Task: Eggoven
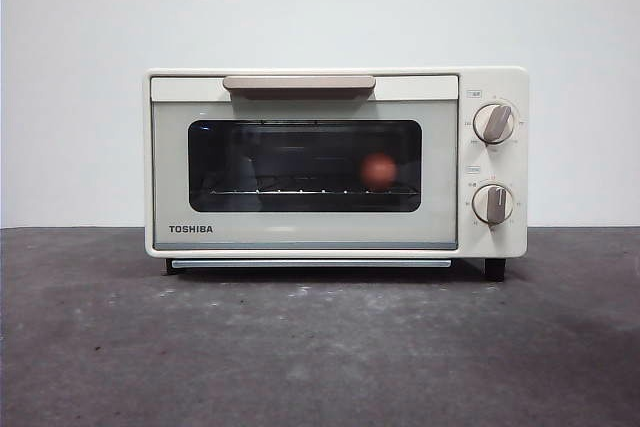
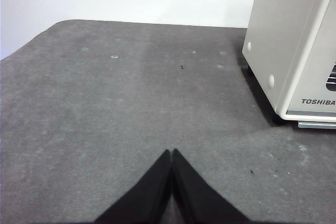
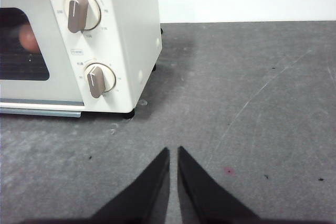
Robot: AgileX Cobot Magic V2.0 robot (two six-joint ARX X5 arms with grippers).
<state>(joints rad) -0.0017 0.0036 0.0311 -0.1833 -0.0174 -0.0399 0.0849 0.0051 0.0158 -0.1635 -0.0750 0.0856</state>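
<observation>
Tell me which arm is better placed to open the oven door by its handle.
Probably neither clearly: the handle sits centred on the closed oven, egg inside. The left gripper and right gripper both wait at the sides, holding nothing. The right shows more of the front.

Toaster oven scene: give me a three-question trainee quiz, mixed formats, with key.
1. True or false: the toaster oven door is shut.
2. Where is the egg? A) on the table in front of the oven B) inside, on the rack behind the glass C) in a gripper
3. Fill in: the left gripper and right gripper each hover over the ____, holding nothing.

Key: 1 true; 2 B; 3 table.
</observation>
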